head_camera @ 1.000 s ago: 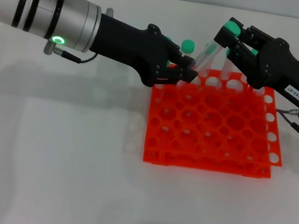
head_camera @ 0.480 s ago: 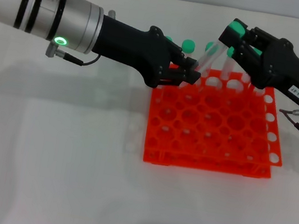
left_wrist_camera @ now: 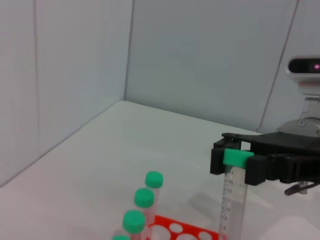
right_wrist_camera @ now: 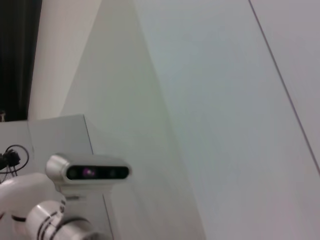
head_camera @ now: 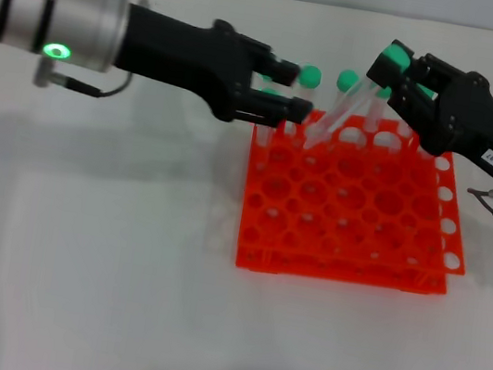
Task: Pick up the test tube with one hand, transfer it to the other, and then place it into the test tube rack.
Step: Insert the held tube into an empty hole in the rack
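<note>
My right gripper, black with a white label, is shut on the test tube's green cap. The tube tilts, and its lower end is over the back-left holes of the orange-red rack. I cannot tell whether the tip is inside a hole. My left gripper, on the green-ring arm, is open and empty just left of the tube's lower end, apart from it. The left wrist view shows the right gripper clamping the tube by its cap.
Other green-capped tubes stand in the rack's back row. They also show in the left wrist view. The rack stands on a white table. The right wrist view shows walls and my left arm with its wrist camera.
My left gripper has let go of the tube's lower end and drawn back to the left. The right gripper keeps the tube and has shifted slightly right.
</note>
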Controlling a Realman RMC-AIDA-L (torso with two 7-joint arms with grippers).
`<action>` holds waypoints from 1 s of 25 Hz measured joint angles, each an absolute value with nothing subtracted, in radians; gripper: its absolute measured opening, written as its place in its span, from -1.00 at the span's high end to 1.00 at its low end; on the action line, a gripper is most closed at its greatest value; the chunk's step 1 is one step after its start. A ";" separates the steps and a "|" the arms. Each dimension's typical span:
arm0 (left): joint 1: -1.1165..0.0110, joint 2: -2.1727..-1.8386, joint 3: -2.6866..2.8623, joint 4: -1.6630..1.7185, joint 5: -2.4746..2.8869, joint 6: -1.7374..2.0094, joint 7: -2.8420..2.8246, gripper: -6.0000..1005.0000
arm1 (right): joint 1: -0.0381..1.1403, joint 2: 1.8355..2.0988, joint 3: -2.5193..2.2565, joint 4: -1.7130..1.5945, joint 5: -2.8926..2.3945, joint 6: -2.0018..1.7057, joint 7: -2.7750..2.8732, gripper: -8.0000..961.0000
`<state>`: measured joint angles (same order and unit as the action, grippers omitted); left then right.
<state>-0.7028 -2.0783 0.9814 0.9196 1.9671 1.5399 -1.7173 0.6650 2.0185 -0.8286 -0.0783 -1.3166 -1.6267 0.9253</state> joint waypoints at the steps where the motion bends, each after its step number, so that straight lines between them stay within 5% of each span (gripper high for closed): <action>1: -0.677 -2.080 0.981 0.957 1.962 1.545 -1.726 0.10 | 0.664 2.018 -0.834 -0.084 -1.317 -1.625 0.925 0.46; 6: -0.537 -2.083 0.981 1.083 1.869 1.542 -1.699 -0.30 | 0.658 2.021 -0.859 -0.113 -1.317 -1.620 0.925 0.46; 17: -0.198 -2.085 0.973 1.015 1.581 1.521 -1.355 -0.73 | 0.705 2.028 -0.969 -0.168 -1.308 -1.535 0.885 0.46; 25: -0.072 -2.082 0.974 0.992 1.601 1.534 -1.314 -0.78 | 0.754 2.028 -0.973 -0.158 -1.309 -1.473 0.832 0.46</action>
<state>-0.0721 -2.0825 0.9736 0.9917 1.6008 1.5338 -1.3144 0.7544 2.0279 -0.9734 -0.1576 -1.3092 -1.4730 0.8315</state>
